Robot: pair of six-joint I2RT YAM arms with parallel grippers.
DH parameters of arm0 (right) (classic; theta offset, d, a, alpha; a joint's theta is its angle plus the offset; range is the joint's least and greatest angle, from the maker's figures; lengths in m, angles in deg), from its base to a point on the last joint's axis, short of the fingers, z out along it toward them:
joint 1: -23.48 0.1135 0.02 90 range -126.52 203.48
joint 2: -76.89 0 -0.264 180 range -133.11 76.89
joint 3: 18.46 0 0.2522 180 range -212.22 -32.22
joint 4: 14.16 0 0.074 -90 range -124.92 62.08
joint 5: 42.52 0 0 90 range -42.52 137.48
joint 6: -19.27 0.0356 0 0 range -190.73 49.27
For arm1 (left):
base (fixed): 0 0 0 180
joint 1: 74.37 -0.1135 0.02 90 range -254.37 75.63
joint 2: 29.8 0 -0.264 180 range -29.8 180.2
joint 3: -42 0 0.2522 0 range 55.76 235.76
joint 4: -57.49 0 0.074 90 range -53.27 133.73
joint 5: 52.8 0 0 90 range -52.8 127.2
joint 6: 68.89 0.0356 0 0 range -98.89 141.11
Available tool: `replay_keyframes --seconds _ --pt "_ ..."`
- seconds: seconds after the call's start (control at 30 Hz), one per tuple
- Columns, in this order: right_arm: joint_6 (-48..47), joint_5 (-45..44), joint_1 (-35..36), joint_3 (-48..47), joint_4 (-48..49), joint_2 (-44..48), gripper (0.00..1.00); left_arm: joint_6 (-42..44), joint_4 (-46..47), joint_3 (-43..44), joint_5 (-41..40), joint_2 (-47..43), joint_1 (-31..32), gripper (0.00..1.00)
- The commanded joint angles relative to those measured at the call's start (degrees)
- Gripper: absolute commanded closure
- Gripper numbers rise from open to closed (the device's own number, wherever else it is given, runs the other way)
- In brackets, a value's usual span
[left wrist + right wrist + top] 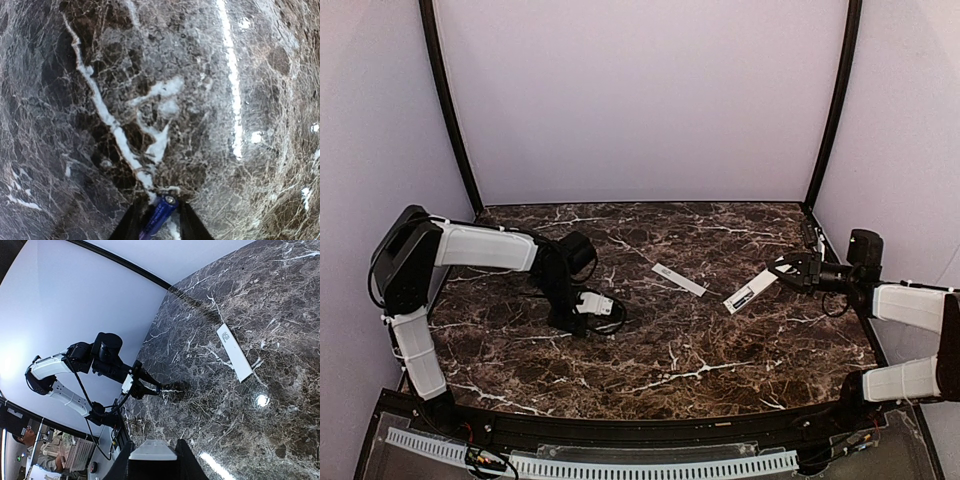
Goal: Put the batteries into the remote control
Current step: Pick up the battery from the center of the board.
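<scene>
Blue-purple battery (159, 216) is sitting right at the lens in the left wrist view, pinched between the two dark fingers (128, 226) of the left gripper (160, 207), so that hand is closing narrowly on it. Its metal-capped end is pointing at the dark marble counter (210, 100), and contact with the stone cannot be told. In the top view the left gripper (566, 320) is pointing down over the left half of the counter (700, 360), roughly midway between the far and near edges. The right gripper (783, 272) is reaching in from the right edge and gripping the remote control (750, 292) by one end. The slim white bar is slanting down toward the counter's middle, its open, dark battery compartment showing near its free end; whether that end is touching the stone is unclear. In the right wrist view the remote control (152, 451) is showing as a white edge clamped between the fingers (186, 462). A thin white cover piece (678, 280) is lying flat near the counter's centre, between the two grippers and apart from both.
</scene>
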Motion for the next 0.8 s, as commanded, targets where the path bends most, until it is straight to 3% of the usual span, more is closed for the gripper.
replay_keyframes --seconds 0.0,0.23,0.4,0.53,0.63,0.77 --pt "-1.07 0.6 0.44 -1.11 0.35 0.68 1.0 -0.27 -1.12 1.16 -1.93 1.05 0.35 0.77" --pt "-0.61 0.93 0.51 -0.84 1.1 -0.14 1.0 -5.37 -0.78 1.85 -3.81 -0.03 2.15 0.92" --pt "-0.21 -0.48 2.64 -1.11 0.14 0.08 1.0 -13.87 3.22 1.66 0.4 -5.07 2.91 1.0" --pt "0.32 -3.01 5.75 -1.78 -0.62 -0.27 1.0 -22.96 11.52 -1.75 5.07 -14.56 3.19 1.0" --pt "0.99 -4.58 8.1 -2.6 -0.41 -0.28 1.0 -30.61 23.35 -6.14 6.33 -21.47 3.68 1.0" --pt "2.11 -7.65 11.87 -4.28 -0.48 -0.81 1.0 -46.42 40.93 -14.16 -1.94 -30.38 5.65 1.0"
